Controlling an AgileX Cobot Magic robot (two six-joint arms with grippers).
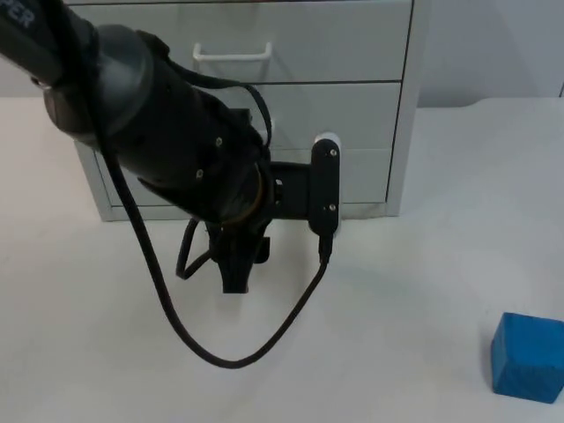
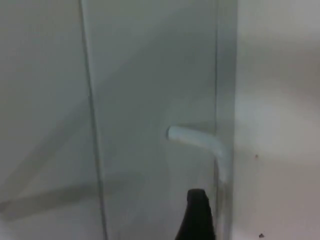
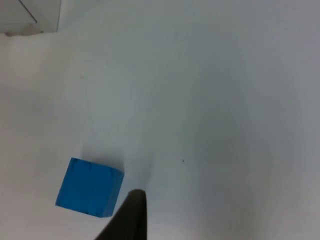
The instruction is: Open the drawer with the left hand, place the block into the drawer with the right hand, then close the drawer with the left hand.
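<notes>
Lower right of the top view, nearest the camera: blue block [image 1: 529, 357] resting flat on white table [image 1: 397, 308], well apart from the cabinet. Same block in the right wrist view [image 3: 89, 187], with right gripper [image 3: 127, 220] poised high above the table, not touching; opening impossible to tell.

Centre-left of the top view: left arm reaching down from the upper left, left gripper [image 1: 236, 269] low over the table in front of the cabinet (opening impossible to tell here too).

Further back, top centre: pale grey drawer cabinet [image 1: 352, 115], all drawer fronts flush and shut, white handle [image 1: 231, 53] on an upper drawer. Left wrist view: a drawer front [image 2: 150, 100] seen close, with a white handle [image 2: 197, 140], ungripped.
</notes>
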